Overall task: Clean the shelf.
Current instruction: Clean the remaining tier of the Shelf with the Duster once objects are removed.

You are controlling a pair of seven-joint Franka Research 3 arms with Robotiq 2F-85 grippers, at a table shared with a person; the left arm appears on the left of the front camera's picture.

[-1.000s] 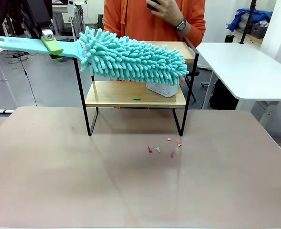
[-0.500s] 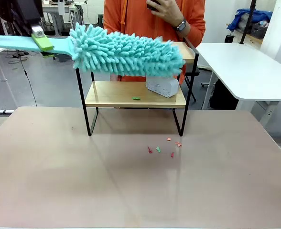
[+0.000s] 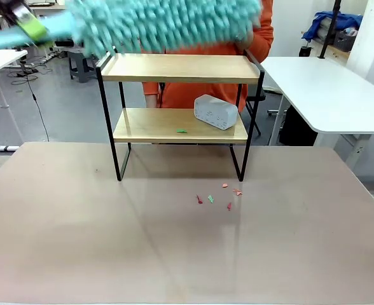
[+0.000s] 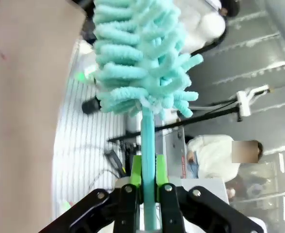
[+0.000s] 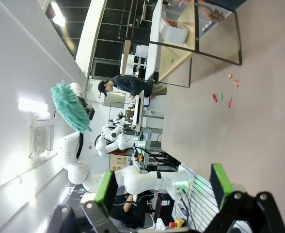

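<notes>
Teal duster [image 3: 168,22] is hovering over shelf [image 3: 180,67], left gripper [image 4: 149,171] pinching its handle; a low sweep risks toppling white box [image 3: 215,112].

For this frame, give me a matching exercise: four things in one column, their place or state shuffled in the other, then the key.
Things:
1. duster
2. white box
3. red scraps
4. right gripper

Place or state:
A. on the table in front of the shelf
B. open, holding nothing
C. on the shelf's lower board
D. held by the left gripper, above the shelf's top board

Pairs: 1-D, 2-C, 3-A, 4-B
</notes>
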